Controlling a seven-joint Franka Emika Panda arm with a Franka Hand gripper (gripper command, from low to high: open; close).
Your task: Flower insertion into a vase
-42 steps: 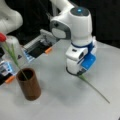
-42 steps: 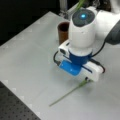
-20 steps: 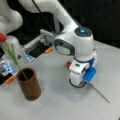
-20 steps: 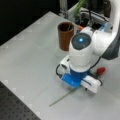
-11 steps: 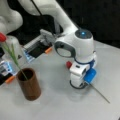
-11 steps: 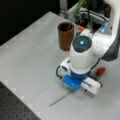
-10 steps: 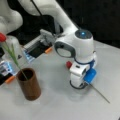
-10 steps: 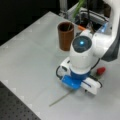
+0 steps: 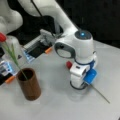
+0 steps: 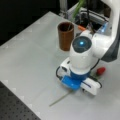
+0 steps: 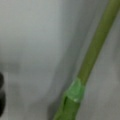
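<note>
Lying on grey table point(image 9: 50, 107), flower stem point(image 9: 100, 93) apparently beneath tool point(image 9: 78, 86)

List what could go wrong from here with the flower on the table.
1. The pincer is down over the middle of the flower lying on the table, its stem sticking far out one side and its red bud out the other; lifted, it may swing or slip.
2. The vase already holds a flower leaning across its rim, which narrows the opening.
3. The vase is tall and narrow; a sideways nudge might tip it.
</note>
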